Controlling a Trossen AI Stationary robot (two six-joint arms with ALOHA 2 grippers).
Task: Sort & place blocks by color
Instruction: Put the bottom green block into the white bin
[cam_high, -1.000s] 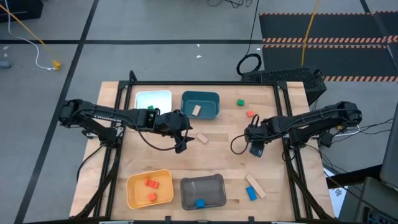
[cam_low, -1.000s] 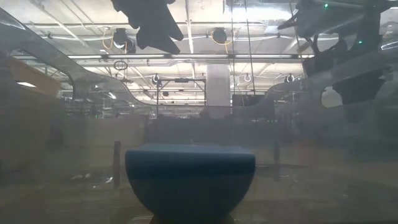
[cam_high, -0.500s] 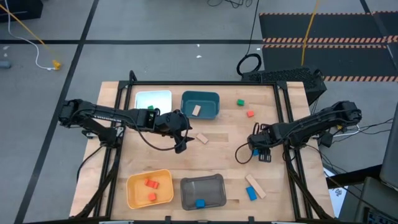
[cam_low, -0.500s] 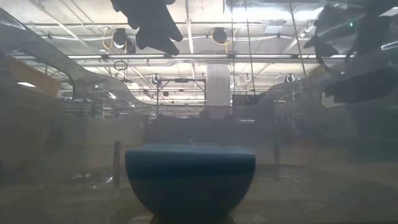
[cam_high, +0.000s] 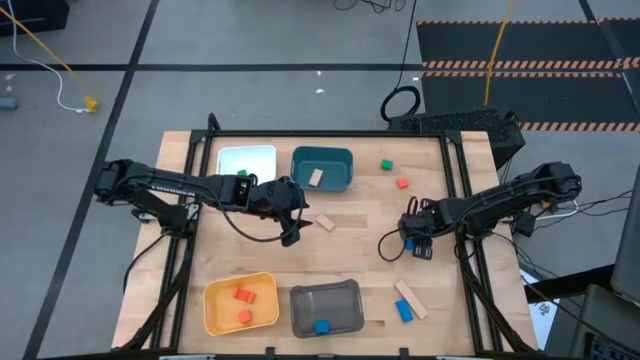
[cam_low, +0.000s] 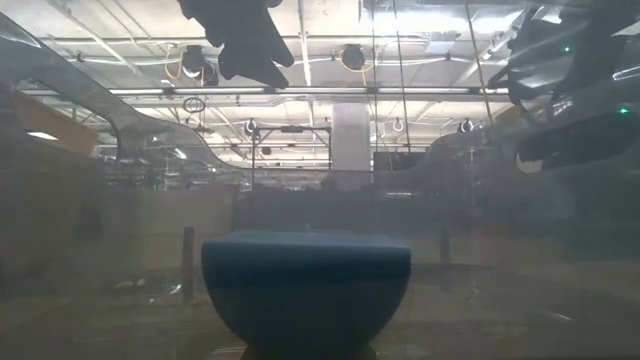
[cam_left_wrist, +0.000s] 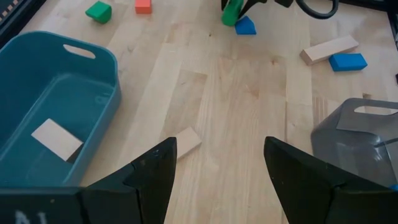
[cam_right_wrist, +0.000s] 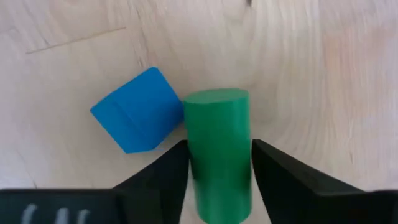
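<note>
A green cylinder block (cam_right_wrist: 216, 134) stands upright on the table at its right side, close against a blue cube (cam_right_wrist: 140, 118). My right gripper (cam_right_wrist: 217, 171) points down over it, shut on the cylinder; the high view shows this gripper (cam_high: 416, 246) by the right rail. My left gripper (cam_left_wrist: 217, 171) hangs open above the table's middle (cam_high: 290, 232), holding nothing, over a tan block (cam_left_wrist: 186, 142). A green block (cam_high: 386, 165) and a red block (cam_high: 403, 183) lie at the far right, a tan bar (cam_high: 410, 299) and a blue block (cam_high: 403, 312) at the near right. My right gripper pinches the green cylinder by its curved side (cam_right_wrist: 198, 155), one finger (cam_right_wrist: 165, 171) on each flank. The fingers come from above, pointing down. The cylinder stands upright with its base on the table.
At the far edge stand a white bin (cam_high: 247, 160) and a teal bin (cam_high: 335, 158) holding a tan block (cam_high: 317, 177). At the near edge are a yellow bin (cam_high: 215, 310) with red blocks and a grey bin (cam_high: 325, 295) with a blue block (cam_high: 321, 327). Bare wood lies between the arms.
My right gripper has sunk toward the table and shifted a little toward the near edge, rolling slightly, down around the green cylinder beside the blue cube. The blocks have stayed where they were.
</note>
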